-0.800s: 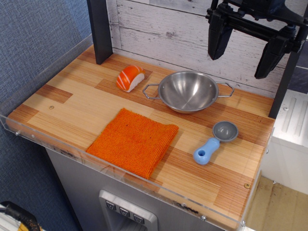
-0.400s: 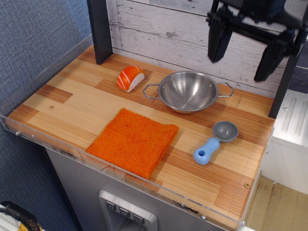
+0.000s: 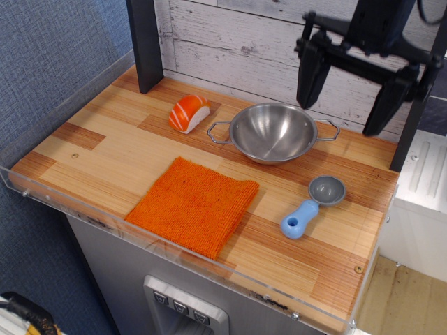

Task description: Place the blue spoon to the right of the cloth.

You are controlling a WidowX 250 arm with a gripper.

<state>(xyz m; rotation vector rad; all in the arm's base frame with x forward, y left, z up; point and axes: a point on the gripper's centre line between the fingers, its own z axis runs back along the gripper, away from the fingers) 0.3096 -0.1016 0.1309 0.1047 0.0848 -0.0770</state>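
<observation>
The blue spoon (image 3: 311,205) lies flat on the wooden tabletop, light-blue handle toward the front, grey bowl toward the back. It lies apart from the orange cloth (image 3: 193,204), to the cloth's right. The cloth lies flat near the table's front edge. My gripper (image 3: 341,117) hangs open and empty high above the right side of the table, above the spoon.
A two-handled steel bowl (image 3: 273,131) stands behind the cloth and spoon. An orange-and-white sushi piece (image 3: 188,113) lies to its left. A dark post (image 3: 145,43) stands at the back left. A clear rim (image 3: 174,246) edges the table front.
My gripper has come down a little, still open. The spoon, cloth, bowl and sushi piece have not moved.
</observation>
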